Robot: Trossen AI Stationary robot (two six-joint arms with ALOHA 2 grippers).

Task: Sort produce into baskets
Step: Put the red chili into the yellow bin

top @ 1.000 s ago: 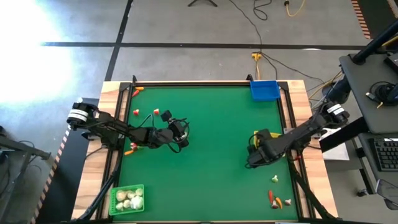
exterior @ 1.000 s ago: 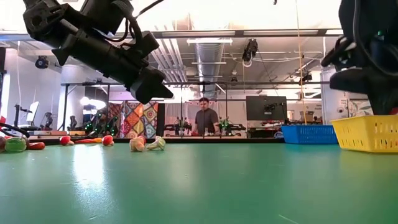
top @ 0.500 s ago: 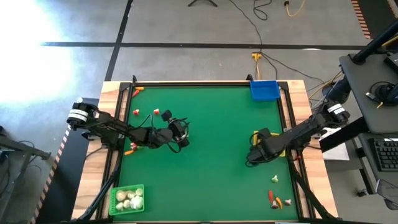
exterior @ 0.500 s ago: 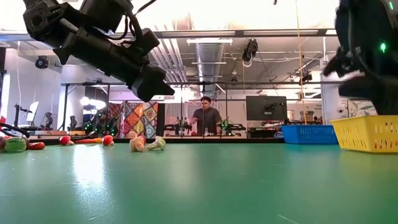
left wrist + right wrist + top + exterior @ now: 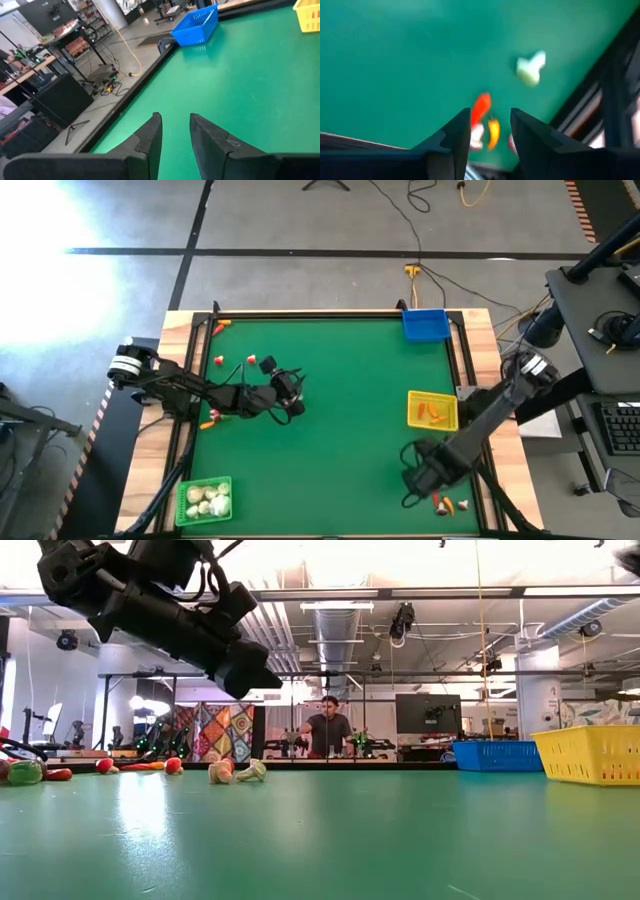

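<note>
Three shallow latticed plastic baskets stand on the green table [image 5: 340,430]: the blue basket [image 5: 425,325] at the far edge on the right side, the yellow basket [image 5: 432,410] near the right edge with orange carrot-like sticks [image 5: 431,414] inside, and the green basket [image 5: 204,501] at the near left corner, holding whitish garlic-like bulbs [image 5: 206,500].

Right gripper [image 5: 411,482]: positioned over the near right part of the table, beside a small cluster of loose produce; fingers [image 5: 455,135] stand a narrow gap apart with nothing between them. Its wrist view shows a red carrot-like piece [image 5: 480,107], a small orange piece [image 5: 493,131] and a whitish bulb [image 5: 530,69] lying on the table ahead of it.

Left gripper [image 5: 291,392]: raised above the left-centre of the table, fingers [image 5: 150,137] slightly apart, empty.

Small red-and-white pieces [image 5: 258,363] lie loose at the far left; more orange sticks [image 5: 209,421] lie at the left edge.
</note>
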